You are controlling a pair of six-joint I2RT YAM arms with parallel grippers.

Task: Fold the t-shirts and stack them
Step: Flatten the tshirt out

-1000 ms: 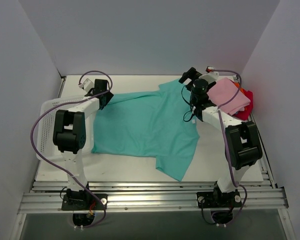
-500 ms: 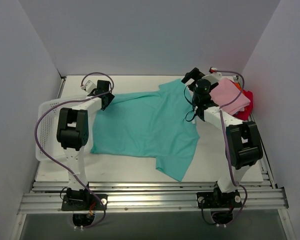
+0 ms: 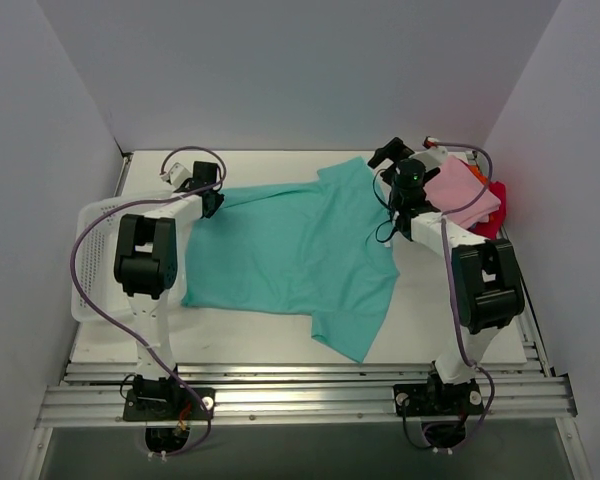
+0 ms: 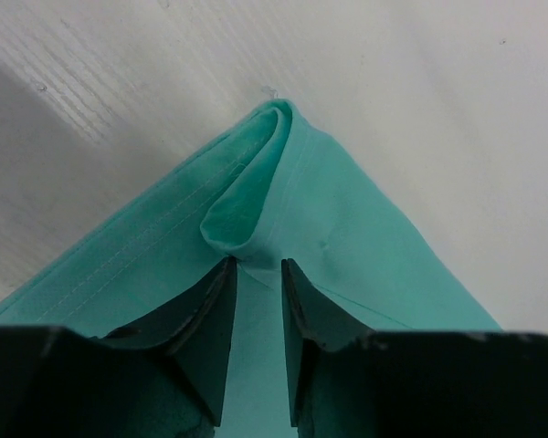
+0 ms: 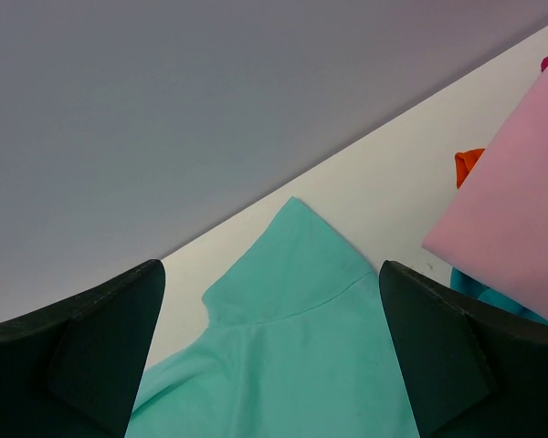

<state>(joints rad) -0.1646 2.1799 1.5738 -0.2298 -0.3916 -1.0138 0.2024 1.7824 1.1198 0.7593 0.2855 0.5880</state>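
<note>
Teal-green t-shirt (image 4: 256, 196) bunches at left gripper (image 4: 256, 272).

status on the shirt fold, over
Left gripper pinching corner of teal-green t-shirt. Right gripper open above far sleeve. Pink folded shirt just beside it.

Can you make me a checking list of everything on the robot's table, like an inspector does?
Surface: white table, flat, no spills seen.
Job's things: teal-green t-shirt spread out in the middle; folded pink t-shirt tops a stack at far right, with red t-shirt, orange t-shirt and teal-blue t-shirt peeking out.
Clutter: white mesh basket at the left edge.
Grippers: left gripper narrow around a pinched-up fold at the shirt's corner, firm grip cannot be told; right gripper wide open, holding nothing.
Cables: purple cables loop beside both arms.
Surroundings: plain walls; metal rail along the near edge.
</note>
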